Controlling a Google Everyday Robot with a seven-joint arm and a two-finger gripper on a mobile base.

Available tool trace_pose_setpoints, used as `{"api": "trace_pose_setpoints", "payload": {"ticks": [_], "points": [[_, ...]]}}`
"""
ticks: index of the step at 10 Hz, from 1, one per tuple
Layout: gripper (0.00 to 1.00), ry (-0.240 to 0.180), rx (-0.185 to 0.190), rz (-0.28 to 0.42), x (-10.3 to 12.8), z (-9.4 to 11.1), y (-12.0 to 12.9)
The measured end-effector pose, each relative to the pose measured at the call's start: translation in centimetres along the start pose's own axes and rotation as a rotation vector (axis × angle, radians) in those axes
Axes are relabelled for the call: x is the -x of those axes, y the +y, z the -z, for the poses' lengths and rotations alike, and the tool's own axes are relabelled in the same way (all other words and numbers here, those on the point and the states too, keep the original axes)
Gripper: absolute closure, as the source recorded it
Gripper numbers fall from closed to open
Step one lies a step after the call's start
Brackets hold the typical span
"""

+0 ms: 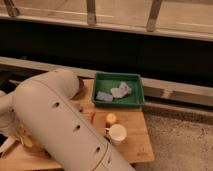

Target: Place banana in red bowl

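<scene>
tool (10, 146) low left; packets (117, 92) in green tray (118, 76)

Big white robot arm (60, 125) hogs everything front-left of the green tray (135, 103). The gripper (10, 146) is way off front-left of the tray, right by the banana (24, 136). An orange fruit (111, 118) and a white cup (118, 134) sit just in front of the tray.

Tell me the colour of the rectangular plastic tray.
Green tray, camera view. The gripper sits lower left, by the pale-yellow banana.
</scene>
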Motion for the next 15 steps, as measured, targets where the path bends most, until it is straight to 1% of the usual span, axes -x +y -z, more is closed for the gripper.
{"api": "trace_pose_setpoints", "payload": {"ticks": [1,2,3,5,7,8,11,13,14,15], "points": [[1.00,-0.019,-0.003,0.004,0.3,1.6,-0.7],[1.00,-0.032,-0.008,0.000,0.4,2.5,-1.4],[1.00,-0.049,-0.019,-0.011,0.4,3.8,-2.8],[1.00,-0.073,-0.037,-0.024,0.5,5.5,-4.8],[1.00,-0.097,-0.056,-0.063,0.0,6.8,-7.8],[1.00,-0.120,-0.063,-0.095,-0.3,7.5,-9.7],[1.00,-0.176,-0.075,-0.168,-1.1,8.9,-14.4],[1.00,-0.244,-0.082,-0.238,-2.1,10.3,-18.6],[1.00,-0.283,-0.075,-0.266,-2.3,10.8,-20.2],[1.00,-0.332,-0.057,-0.299,-2.8,11.1,-21.6]]}}
